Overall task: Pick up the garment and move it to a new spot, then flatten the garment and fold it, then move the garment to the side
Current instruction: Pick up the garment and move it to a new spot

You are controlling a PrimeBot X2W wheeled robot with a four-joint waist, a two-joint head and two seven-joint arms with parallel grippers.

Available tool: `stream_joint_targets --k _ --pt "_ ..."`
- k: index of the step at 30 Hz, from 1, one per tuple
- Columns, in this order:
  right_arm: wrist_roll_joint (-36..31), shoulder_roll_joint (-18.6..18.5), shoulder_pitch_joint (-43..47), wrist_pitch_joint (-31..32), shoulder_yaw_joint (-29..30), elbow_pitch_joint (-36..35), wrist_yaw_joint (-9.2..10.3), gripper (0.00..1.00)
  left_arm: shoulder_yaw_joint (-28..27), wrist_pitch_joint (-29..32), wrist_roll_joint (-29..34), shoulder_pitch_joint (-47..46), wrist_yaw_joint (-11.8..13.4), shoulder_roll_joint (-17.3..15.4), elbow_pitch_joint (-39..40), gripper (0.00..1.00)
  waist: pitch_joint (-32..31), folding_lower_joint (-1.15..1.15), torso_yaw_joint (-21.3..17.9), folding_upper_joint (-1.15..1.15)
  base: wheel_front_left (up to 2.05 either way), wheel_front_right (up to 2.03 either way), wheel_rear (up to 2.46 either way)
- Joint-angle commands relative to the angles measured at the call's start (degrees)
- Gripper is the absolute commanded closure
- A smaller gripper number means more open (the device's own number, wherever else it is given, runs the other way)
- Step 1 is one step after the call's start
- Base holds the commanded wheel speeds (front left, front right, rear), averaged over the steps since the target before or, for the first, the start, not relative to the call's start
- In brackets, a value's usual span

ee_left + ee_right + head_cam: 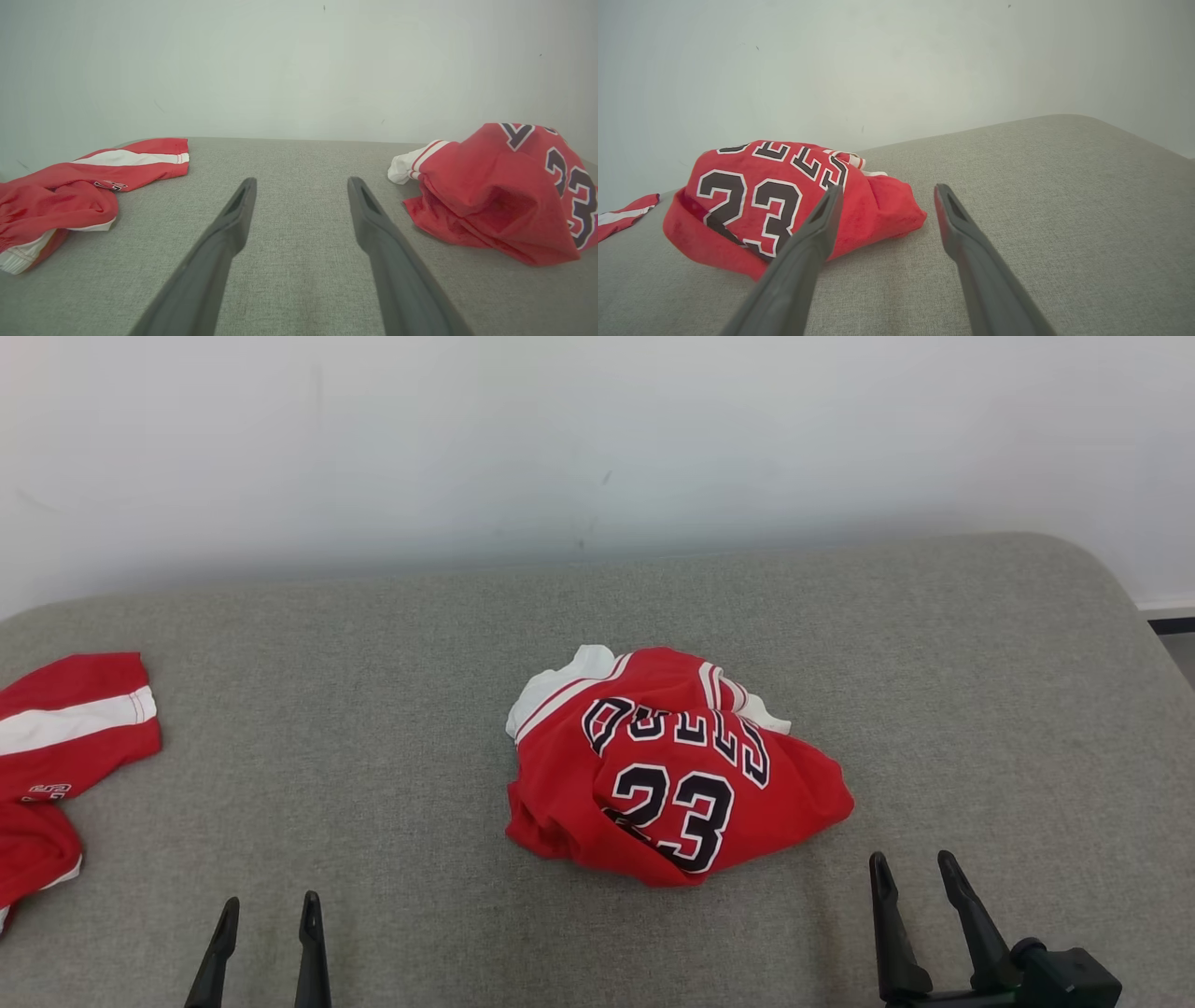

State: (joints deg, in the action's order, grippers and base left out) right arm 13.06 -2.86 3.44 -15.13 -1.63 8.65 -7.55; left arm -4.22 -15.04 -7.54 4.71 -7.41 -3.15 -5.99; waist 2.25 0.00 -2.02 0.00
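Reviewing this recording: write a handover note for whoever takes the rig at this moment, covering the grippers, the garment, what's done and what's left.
Left gripper: open, empty, over the bare grey surface, apart from any cloth.
Right gripper: open, empty, near the jersey's right side, not touching it.
Red number 23 jersey: crumpled in a heap mid-surface. A second red and white garment lies at the far left edge.
Done: nothing; the jersey is neither flattened nor folded.
Left: pick it up, move it, flatten, fold, set aside.

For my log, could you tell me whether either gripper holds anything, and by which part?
Nothing is held: left gripper and right gripper stand open, clear of the jersey.
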Motion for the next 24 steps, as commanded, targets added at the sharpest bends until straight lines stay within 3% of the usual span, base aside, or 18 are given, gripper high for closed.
stream_joint_targets --k 1,24 --pt "-0.36 -0.04 0.34 -0.08 -0.04 0.05 0.12 0.00 -0.01 -0.16 0.00 0.72 -0.08 0.19 0.23 0.00 0.01 0.00 -0.04 0.00 0.00 0.00 0.00" --pt "-0.35 -0.04 0.62 -0.08 -0.22 0.16 0.12 0.00 0.22 -0.16 -0.82 0.00 -0.08 0.31 -0.41 0.00 0.13 0.00 -0.08 0.00 0.00 0.00 0.00"
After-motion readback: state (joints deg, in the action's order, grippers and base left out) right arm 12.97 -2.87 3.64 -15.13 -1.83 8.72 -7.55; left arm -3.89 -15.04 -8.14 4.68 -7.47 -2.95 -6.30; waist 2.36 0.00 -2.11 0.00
